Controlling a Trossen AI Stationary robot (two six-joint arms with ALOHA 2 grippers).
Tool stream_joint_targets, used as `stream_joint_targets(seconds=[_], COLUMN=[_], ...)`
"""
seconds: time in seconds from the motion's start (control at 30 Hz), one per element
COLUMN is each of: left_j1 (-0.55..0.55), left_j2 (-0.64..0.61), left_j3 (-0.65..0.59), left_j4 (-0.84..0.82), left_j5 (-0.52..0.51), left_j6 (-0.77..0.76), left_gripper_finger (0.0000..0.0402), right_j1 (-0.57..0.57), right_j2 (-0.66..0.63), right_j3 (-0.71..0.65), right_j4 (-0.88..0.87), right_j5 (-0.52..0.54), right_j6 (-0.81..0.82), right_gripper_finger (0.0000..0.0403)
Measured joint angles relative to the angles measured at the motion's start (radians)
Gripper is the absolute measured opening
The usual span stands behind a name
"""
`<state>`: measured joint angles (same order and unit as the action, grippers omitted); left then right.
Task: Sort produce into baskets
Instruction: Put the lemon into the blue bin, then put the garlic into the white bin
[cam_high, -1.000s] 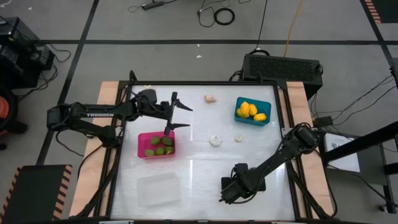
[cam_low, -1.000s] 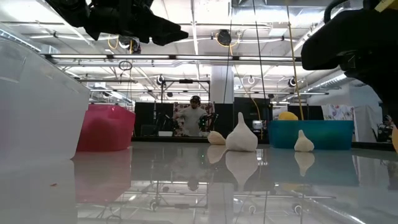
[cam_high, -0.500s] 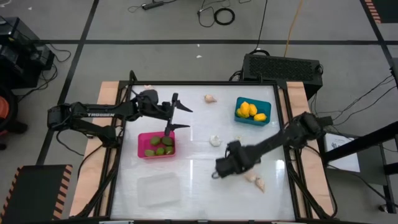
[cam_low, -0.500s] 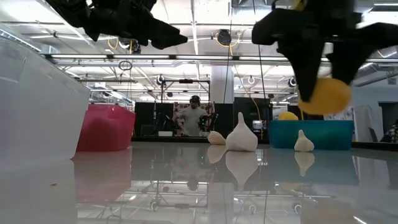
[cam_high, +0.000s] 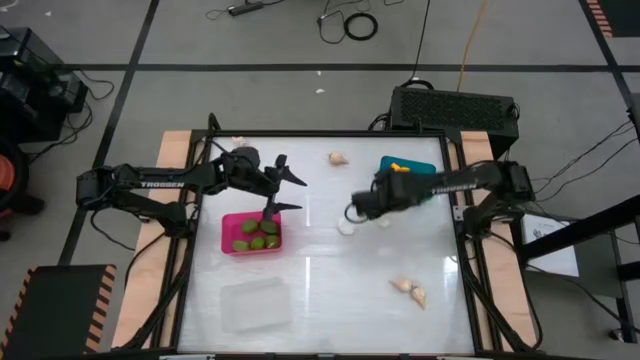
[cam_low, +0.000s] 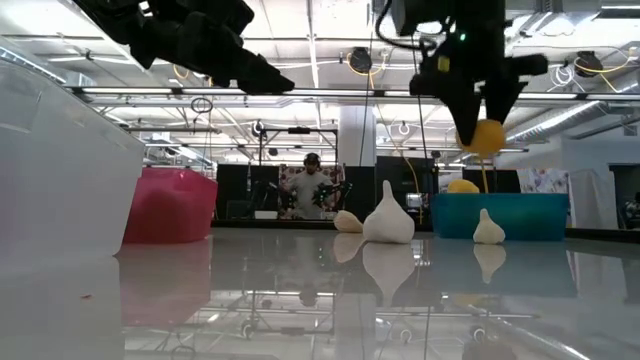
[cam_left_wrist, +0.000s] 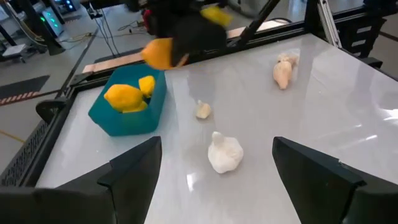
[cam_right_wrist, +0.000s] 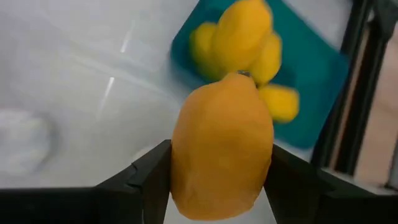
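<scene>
My right gripper (cam_high: 354, 209) is shut on a yellow-orange fruit (cam_right_wrist: 222, 146) and hangs above the table's middle, left of the teal basket (cam_high: 412, 168), which holds more yellow fruits (cam_left_wrist: 126, 97). My left gripper (cam_high: 290, 189) stands open in the air over the far edge of the pink basket (cam_high: 250, 232), where several green fruits lie. Garlic bulbs rest on the table: one (cam_high: 346, 227) under my right gripper, one (cam_high: 338, 158) at the far edge, two (cam_high: 408, 290) toward the near right. The clear basket (cam_high: 255, 303) stands near the front. My right gripper pinches the yellow-orange fruit by its two opposite sides (cam_right_wrist: 181, 163) between the two fingers (cam_right_wrist: 147, 176). The fingers come slanting down from above. The fruit (cam_low: 487, 135) hangs below them, lifted well clear of the table.
A black box (cam_high: 455, 107) sits behind the table's far right corner. Wooden rails (cam_high: 176, 150) run along the table's left and right sides. A person (cam_low: 312, 190) stands far off in the room behind.
My right gripper has risen from the table's near edge and swung toward the far edge and the teal basket, turning its wrist, carrying the yellow-orange fruit up clear of the table. Two garlic bulbs at the near right now show where the arm was.
</scene>
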<state>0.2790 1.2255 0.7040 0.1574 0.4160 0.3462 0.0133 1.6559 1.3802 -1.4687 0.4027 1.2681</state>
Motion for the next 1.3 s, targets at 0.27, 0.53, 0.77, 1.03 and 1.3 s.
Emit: stream_joint_targets(seconds=[0.27, 0.53, 0.77, 1.03, 1.3], left_j1=[0.0, 0.001, 0.001, 0.003, 0.021], left_j2=[0.002, 0.002, 0.003, -0.001, -0.017], left_j3=[0.0, 0.0, 0.0, 0.009, 0.089], left_j4=[0.013, 0.047, 0.044, -0.067, -0.226], left_j5=[-0.001, -0.004, -0.028, -0.27, -0.295], left_j6=[0.004, -0.047, -0.082, -0.131, -0.188], left_gripper_finger=[0.0313, 0.0313, 0.0313, 0.0313, 0.0313], right_j1=[-0.297, -0.514, -0.54, -0.528, -0.435], right_j2=[-0.008, -0.005, -0.005, -0.006, -0.041], right_j3=[-0.124, -0.208, -0.213, -0.213, -0.213], right_j4=[0.088, 0.143, 0.134, 0.123, 0.139], right_j5=[0.051, 0.036, 0.035, -0.018, -0.009], right_j6=[-0.35, -0.537, -0.598, -0.63, -0.636], right_gripper_finger=[0.0208, 0.022, 0.0291, 0.0326, 0.0322])
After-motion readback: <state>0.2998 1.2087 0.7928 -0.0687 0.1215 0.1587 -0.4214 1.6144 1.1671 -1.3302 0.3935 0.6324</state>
